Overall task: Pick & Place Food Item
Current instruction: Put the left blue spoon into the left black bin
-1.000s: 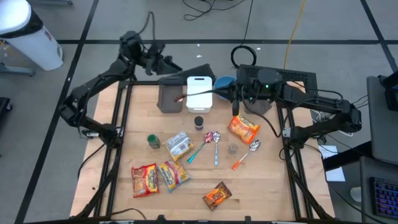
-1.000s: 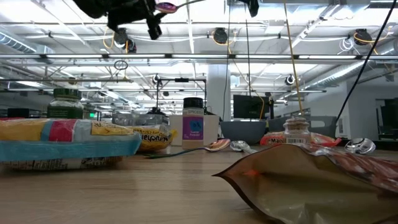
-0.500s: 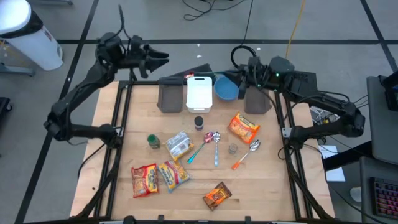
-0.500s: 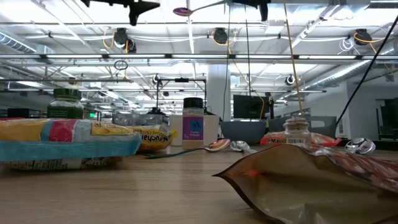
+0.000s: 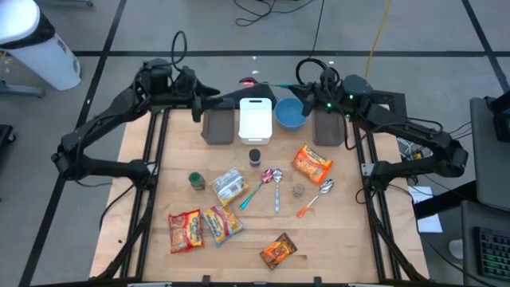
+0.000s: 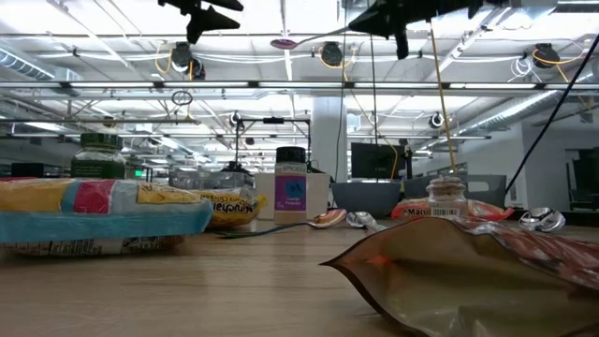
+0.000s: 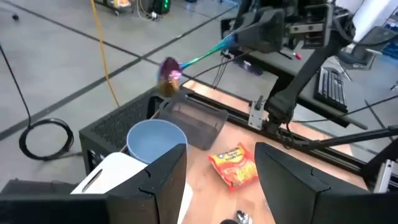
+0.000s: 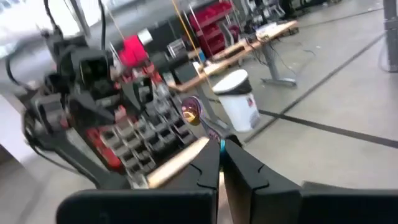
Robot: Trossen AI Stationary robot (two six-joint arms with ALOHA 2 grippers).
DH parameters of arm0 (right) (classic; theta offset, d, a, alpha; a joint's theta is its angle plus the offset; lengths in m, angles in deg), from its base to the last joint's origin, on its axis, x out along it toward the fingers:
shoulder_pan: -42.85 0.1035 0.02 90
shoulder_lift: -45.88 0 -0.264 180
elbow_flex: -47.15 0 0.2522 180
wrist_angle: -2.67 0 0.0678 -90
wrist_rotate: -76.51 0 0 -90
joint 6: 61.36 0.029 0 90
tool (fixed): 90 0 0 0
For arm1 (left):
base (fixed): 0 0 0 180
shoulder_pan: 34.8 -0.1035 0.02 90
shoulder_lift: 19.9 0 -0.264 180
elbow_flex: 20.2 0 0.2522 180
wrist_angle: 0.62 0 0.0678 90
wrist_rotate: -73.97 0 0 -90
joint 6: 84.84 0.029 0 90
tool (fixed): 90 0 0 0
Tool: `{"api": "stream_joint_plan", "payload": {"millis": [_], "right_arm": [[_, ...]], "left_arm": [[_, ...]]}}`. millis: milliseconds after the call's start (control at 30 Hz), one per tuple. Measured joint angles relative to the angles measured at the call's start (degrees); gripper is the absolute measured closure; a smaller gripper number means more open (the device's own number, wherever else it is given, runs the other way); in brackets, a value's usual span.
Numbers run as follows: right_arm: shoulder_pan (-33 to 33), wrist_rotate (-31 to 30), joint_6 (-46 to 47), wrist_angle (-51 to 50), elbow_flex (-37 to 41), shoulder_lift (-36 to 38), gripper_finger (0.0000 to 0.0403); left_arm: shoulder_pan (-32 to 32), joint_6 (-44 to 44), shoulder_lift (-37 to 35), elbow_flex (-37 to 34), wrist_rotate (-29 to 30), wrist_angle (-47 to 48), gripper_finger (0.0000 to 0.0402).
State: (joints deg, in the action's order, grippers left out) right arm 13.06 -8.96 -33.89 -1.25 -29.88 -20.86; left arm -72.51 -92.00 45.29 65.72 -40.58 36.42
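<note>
Two end effectors, both raised above the far edge of the counter (image 5: 343, 231). Right end effector (image 5: 312, 89): fingers clamped on the teal handle of a spoon (image 5: 253, 81), which reaches out level from its tips toward the left arm, iridescent bowl at the far end; in the low view the spoon (image 6: 285, 42) hangs high over the counter. Left end effector (image 5: 205, 94): fingers parted, nothing between them, tips pointing toward the spoon bowl, which lies just ahead and apart from them. Below and between the two: white cutting board (image 5: 256, 119), blue bowl (image 5: 290, 113), and two dark bins (image 5: 217, 126). Nearer side of the counter, well apart from both: orange noodle packet (image 5: 311, 165), further food packets (image 5: 203, 226), small jars (image 5: 196, 182), three more spoons (image 5: 276, 177), and a brown snack pouch (image 5: 278, 251).
</note>
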Motion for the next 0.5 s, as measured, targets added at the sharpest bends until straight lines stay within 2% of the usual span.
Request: {"api": "stream_joint_plan", "payload": {"millis": [200, 267, 500], "right_arm": [[1.4, -0.4, 10.2, 20.2, 11.1, 0.0, 0.0403], [2.5, -2.5, 12.9, 26.1, 14.6, 0.0, 0.0403], [8.8, -12.0, 15.6, 36.8, 22.9, 0.0, 0.0403]], "left_arm": [[3.4, -2.0, 0.0, -2.9, 3.0, -1.1, 0.0202], [4.4, -3.3, 0.0, -4.6, 3.2, -2.8, 0.0201], [8.8, -12.7, 0.0, -15.3, 3.9, -21.4, 0.0201]]}}
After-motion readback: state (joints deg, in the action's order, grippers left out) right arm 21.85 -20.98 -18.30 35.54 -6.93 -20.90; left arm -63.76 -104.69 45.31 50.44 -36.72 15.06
